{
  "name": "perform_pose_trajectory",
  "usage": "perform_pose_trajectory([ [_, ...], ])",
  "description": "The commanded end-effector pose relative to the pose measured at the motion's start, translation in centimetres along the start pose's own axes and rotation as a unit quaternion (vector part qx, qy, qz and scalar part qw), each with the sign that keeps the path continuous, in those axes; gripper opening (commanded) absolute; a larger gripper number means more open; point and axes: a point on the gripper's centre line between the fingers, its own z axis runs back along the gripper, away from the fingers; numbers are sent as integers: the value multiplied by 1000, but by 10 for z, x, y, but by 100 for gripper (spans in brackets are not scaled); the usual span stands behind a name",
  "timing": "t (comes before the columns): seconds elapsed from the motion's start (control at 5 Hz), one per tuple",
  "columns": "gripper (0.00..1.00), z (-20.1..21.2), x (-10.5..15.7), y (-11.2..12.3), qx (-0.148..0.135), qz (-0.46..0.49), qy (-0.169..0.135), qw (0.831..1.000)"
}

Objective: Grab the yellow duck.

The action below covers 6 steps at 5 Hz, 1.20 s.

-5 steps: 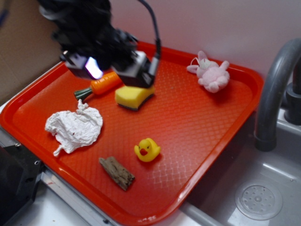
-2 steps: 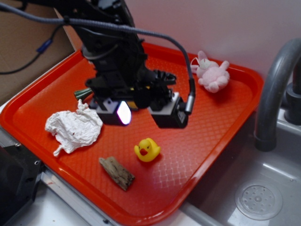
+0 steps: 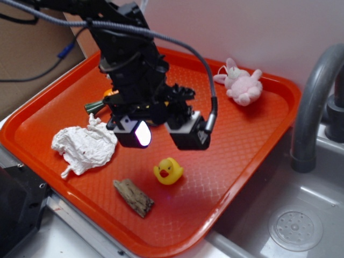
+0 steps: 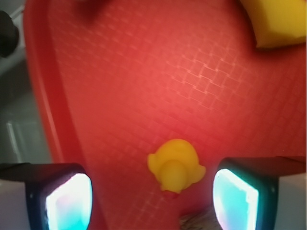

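Wrist view: wide-open black gripper (image 4: 152, 191) straddles the tiny glossy yellow rubber duck (image 4: 175, 164) low-centre; slick rounded body could squirt out.

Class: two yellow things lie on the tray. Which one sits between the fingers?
The yellow duck, small, rounded, with a red-orange beak. The yellow sponge is rectangular and lies farther back.
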Motion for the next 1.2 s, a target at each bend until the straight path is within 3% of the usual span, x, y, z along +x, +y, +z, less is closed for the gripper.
perform_pose_trajectory([
  [0.0,100,-12,6,-2,17,-25,50,998],
  [0.2,100,-21,7,-10,35,-26,52,998],
  [0.4,0,-27,8,-10,37,-21,44,998],
  [0.6,0,-24,12,-6,22,-12,43,999],
  [0.8,0,-19,14,3,38,-7,36,999],
  [1.0,0,33,38,10,88,-25,-51,994],
])
